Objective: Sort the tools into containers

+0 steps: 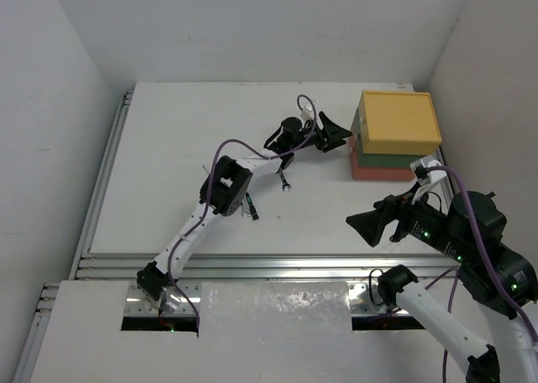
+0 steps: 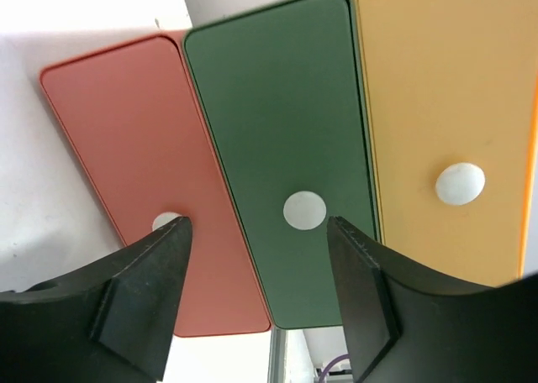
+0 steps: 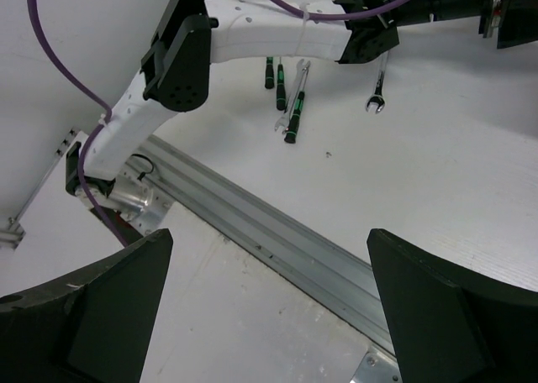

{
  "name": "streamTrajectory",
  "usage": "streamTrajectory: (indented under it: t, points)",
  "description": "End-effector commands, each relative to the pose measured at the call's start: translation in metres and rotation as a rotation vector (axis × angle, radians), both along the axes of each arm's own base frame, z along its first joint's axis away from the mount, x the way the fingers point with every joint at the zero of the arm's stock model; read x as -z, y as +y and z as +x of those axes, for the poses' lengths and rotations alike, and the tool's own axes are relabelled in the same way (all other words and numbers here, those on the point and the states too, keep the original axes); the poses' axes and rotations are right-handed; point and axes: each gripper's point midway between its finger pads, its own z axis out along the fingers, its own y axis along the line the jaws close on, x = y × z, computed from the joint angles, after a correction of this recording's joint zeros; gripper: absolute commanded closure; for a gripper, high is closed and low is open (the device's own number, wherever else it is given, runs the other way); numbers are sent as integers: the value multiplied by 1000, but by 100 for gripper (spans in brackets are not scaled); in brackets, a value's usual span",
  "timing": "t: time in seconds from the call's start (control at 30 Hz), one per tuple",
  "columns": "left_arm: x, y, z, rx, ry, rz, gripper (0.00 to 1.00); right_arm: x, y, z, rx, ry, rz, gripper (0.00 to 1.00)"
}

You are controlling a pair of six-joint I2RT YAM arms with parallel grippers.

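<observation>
Left gripper: black wedge jaws spread, the green drawer and its round white knob just ahead between them, red drawer and yellow drawer flanking | Right gripper: spread wide, empty, with slim green-handled screwdrivers and a thin steel wrench on the white table well ahead

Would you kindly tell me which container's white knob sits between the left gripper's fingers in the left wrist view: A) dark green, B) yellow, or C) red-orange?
A: the white knob of the dark green container shows in the gap between the fingers of the left gripper.
</observation>
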Motion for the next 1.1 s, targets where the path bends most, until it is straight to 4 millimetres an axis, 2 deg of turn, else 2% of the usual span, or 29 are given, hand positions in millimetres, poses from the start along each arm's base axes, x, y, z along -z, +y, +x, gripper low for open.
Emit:
streamTrajectory:
  t: [0.0,0.17,0.43,0.53,0.6,0.77,0.83,0.9,0.93,0.97,1.0,1.03,1.07]
  points:
    - [-45,-13,-12,36,-88,-69,38,-7,3,2,-8,-23,21,1]
    - [-41,-21,-14,38,-69,-77,40,-6,1,0,-1,-23,17,1]
    - [-50,-29,-19,35,-73,-109,47,-3,-2,-4,-4,-21,8,1]
    - [-47,-29,-16,27,-67,-109,57,-6,-3,-7,-6,-33,13,1]
    - [-46,-29,-16,27,-64,-114,67,-7,-4,-8,-4,-38,14,1]
    - [-45,-30,-18,29,-52,-128,81,-7,-4,-9,-4,-37,10,1]
    - [-45,-29,-18,30,-56,-133,93,-6,-4,-9,-6,-34,12,1]
    - [-50,-27,-20,31,-72,-149,100,-5,-3,-9,-10,-33,9,1]
    - [-40,-27,-22,32,-57,-137,100,-4,-3,-8,-10,-32,8,1]
    - [-51,-24,-23,26,-71,-144,100,-3,-3,-8,-10,-28,8,1]
    - [-38,-21,-26,19,-58,-126,100,-2,-3,-7,-9,-26,5,1]
    - [-40,-18,-27,11,-65,-122,100,-1,-2,-6,-10,-24,3,1]
    - [-59,-12,-26,-10,-95,-132,100,0,-2,-7,-15,-23,4,1]
